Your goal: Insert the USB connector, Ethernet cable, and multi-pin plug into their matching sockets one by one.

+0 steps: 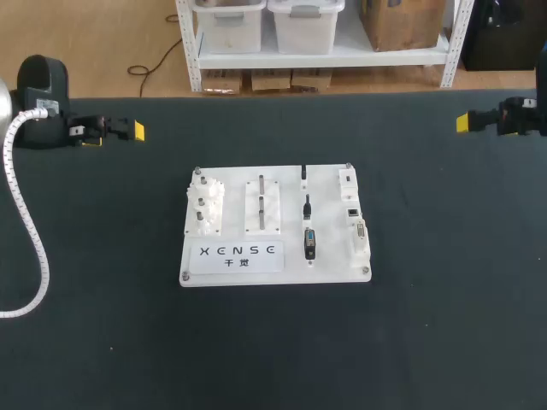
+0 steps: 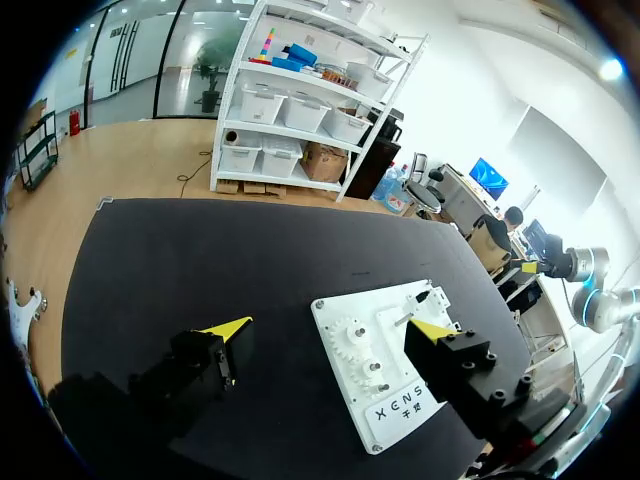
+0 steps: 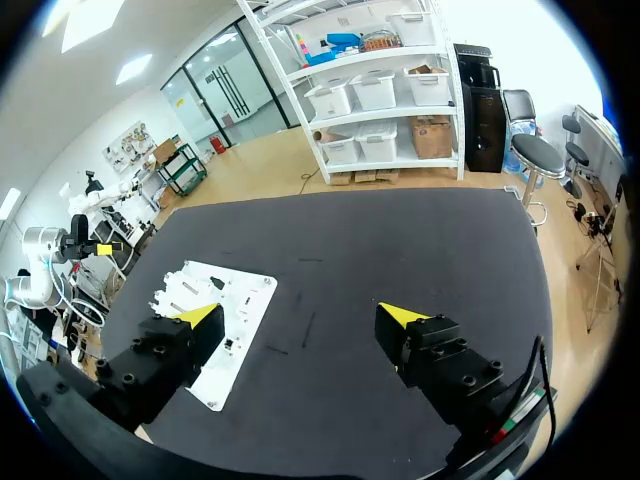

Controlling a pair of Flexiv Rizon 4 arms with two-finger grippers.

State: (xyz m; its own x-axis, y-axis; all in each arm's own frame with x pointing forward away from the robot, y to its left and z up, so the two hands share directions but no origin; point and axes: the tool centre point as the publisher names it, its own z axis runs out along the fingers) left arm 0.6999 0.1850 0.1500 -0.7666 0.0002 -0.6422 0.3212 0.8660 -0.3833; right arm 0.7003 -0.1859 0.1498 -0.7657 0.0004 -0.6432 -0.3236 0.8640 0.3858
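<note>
White board (image 1: 332,213), black lettering; black table (image 1: 102,342); left pincer (image 2: 332,327), right pincer (image 3: 302,315) black w/ yellow tips.

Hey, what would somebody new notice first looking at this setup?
The white board stands out, lying mid-table on the black mat, with black connectors lined up right of its centre. Next, the yellow-tipped left gripper and right gripper sit open near the far corners, both empty.

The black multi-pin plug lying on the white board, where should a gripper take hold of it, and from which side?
Probably from straight above, closing on the two long sides of the black multi-pin plug. It lies flat on the white plastic board, lengthwise toward the far edge, with bare board on either side.
</note>
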